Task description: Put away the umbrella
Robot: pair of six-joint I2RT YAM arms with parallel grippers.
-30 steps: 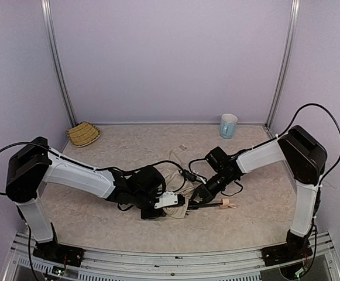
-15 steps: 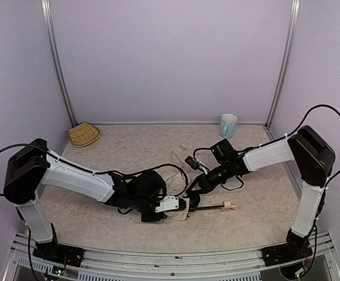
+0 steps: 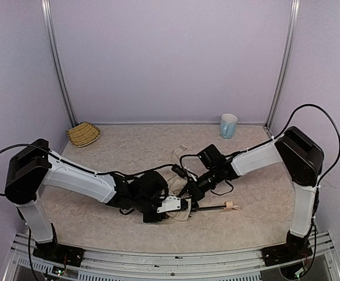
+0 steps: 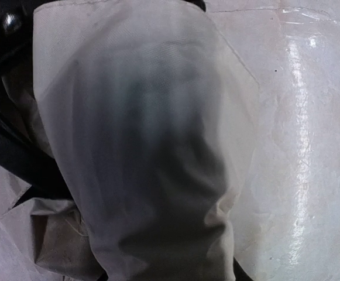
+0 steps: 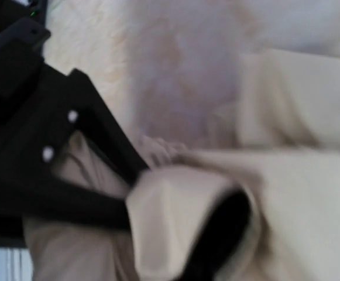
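From above, we are seeing the umbrella [image 3: 173, 173] lying on the table [image 3: 129, 146], near and central, its crumpled cream canopy bunched between both arms and its black shaft sticking out to the right, ending in the tan handle [image 3: 229, 205]. The left gripper [image 3: 184, 206] is resting on the near edge of the cloth and the right gripper [image 3: 187, 192] is pressing in from the far right. A straw basket [image 3: 83, 134] and a mug [image 3: 229, 125] are sitting well apart at the far edge. At the left wrist, the canopy [image 4: 146, 146] is filling the view and hiding the fingertips, so we cannot tell that pincer's state. At the right wrist, blurred folds are crowding the jaws, which are together; whether they are pinching cloth is unclear. We are judging the job as barely started: the canopy is loose and nothing is stowed.
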